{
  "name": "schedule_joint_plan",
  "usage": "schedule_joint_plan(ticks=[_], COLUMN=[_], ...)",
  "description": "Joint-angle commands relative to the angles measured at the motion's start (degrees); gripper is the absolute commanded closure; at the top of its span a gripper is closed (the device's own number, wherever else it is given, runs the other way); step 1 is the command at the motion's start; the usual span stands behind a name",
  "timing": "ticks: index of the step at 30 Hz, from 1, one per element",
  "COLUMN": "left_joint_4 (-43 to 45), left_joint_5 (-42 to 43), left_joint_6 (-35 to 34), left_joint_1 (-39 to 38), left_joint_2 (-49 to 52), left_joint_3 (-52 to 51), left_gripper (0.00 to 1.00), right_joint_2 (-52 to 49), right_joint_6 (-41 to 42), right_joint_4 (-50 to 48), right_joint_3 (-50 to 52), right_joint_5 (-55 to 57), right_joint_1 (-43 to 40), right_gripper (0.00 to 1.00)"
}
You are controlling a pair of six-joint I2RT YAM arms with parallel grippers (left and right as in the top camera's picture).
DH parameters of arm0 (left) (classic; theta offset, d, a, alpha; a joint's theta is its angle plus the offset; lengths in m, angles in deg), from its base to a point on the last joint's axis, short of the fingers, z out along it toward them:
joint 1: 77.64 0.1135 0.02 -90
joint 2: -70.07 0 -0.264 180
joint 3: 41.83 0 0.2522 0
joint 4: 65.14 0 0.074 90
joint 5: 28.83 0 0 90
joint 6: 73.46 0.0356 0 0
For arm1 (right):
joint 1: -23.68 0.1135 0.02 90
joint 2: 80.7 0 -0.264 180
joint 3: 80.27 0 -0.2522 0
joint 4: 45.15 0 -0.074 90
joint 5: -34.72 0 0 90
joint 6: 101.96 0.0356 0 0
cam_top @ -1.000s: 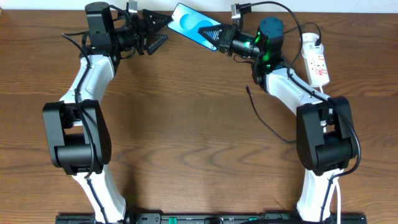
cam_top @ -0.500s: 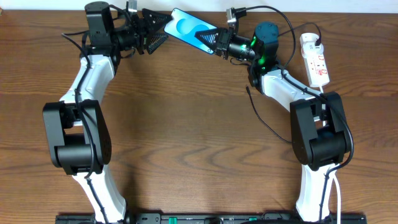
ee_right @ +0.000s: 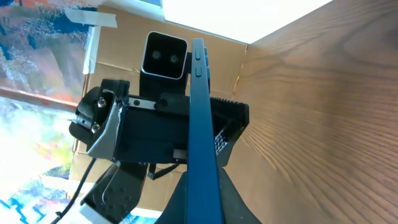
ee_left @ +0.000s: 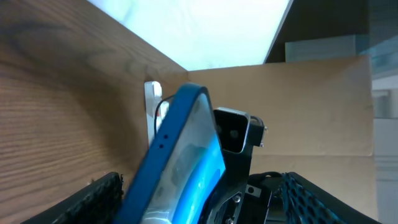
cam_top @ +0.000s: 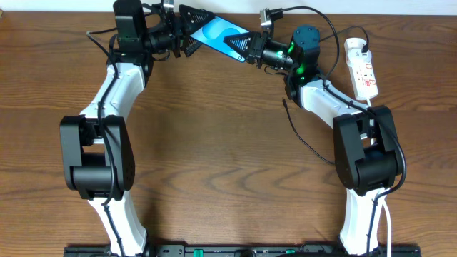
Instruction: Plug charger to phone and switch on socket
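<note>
Looking down from above, the right gripper (cam_top: pixel 246 47) is squeezed tight on the right end of the phone (cam_top: pixel 218 32), near the far edge of the table (cam_top: pixel 214 143). The left gripper (cam_top: pixel 196 30) is wide open around the phone's other end, while the socket (cam_top: pixel 362 68) lies by the far right corner and the charger (cam_top: pixel 303 143) lies loose beside the right arm. From the left wrist the blue phone sits between two spread fingers (ee_left: pixel 323 199), and from the right wrist it shows edge-on, pinched by the fingers (ee_right: pixel 177 208).
</note>
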Motion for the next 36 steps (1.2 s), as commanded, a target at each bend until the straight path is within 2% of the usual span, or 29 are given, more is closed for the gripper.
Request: schedule_joint_plan(ticks=[1, 12, 20, 24, 36], left_joint_4=[0.5, 1.2, 11.6, 12.0, 12.0], left_joint_5=[0.7, -1.2, -1.4, -1.3, -1.1], left_joint_6=[-2.6, -4.6, -11.1, -11.1, -10.9], left_joint_1=[0.3, -0.2, -1.0, -1.0, -1.1], left_joint_2=[-0.8, -0.8, -0.8, -0.8, -0.8], left_joint_3=[0.3, 0.3, 0.3, 0.1, -0.4], left_gripper=[0.19, 0.19, 0.18, 0.19, 0.19], right_joint_2=[0.3, 0.3, 0.3, 0.3, 0.3], right_joint_6=[0.2, 2.2, 5.5, 6.5, 17.2], right_joint_4=[-0.9, -2.7, -5.0, -5.4, -5.4], right_joint_3=[-1.2, -1.2, -1.2, -1.2, -1.2], right_joint_5=[-0.5, 1.7, 4.7, 5.5, 6.0], right_joint_1=[1.2, 2.0, 3.3, 3.5, 3.4], right_gripper=[0.99, 0.99, 0.99, 0.99, 0.99])
